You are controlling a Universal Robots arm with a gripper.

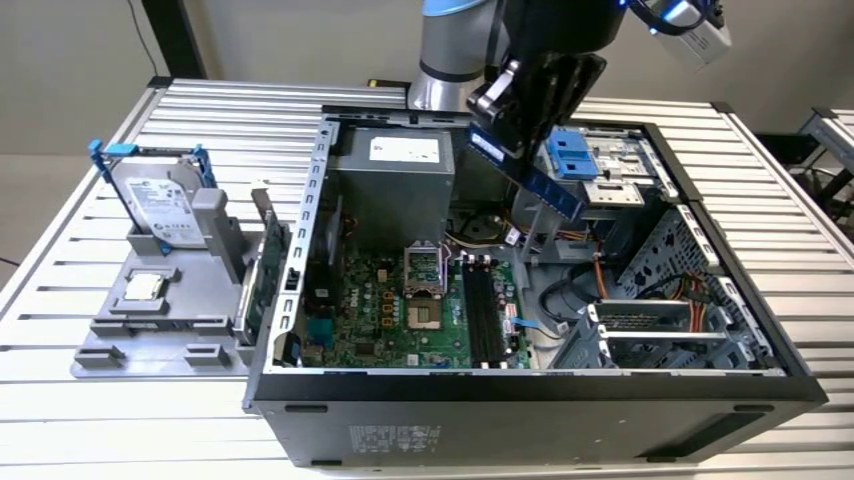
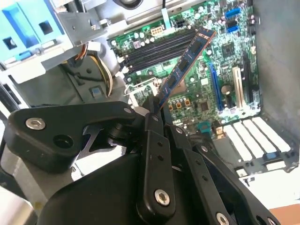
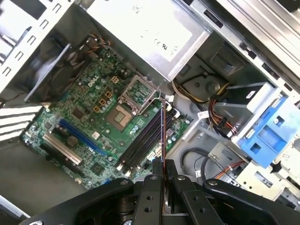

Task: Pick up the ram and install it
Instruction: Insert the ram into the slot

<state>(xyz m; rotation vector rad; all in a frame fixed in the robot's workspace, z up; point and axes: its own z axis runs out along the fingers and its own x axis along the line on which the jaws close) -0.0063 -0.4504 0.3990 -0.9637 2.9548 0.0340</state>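
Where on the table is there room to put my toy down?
The table is bare in front of the grey holder, behind it, and on the exterior view's right of the case. Inside the case is crowded, with the gripper holding the ram above.

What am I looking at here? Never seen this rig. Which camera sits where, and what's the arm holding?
It is one robot arm working over an open desktop computer case lying on a slatted metal table. The exterior view looks at the whole scene from off the arm. The two wrist views ride on the arm and look past its black claw into the case. The claw is shut on the ram, a thin memory stick, held tilted above the motherboard, not yet in the black memory slots. On the exterior view's left, a grey holder carries a hard drive with blue rails; a green expansion card stands between it and the case.
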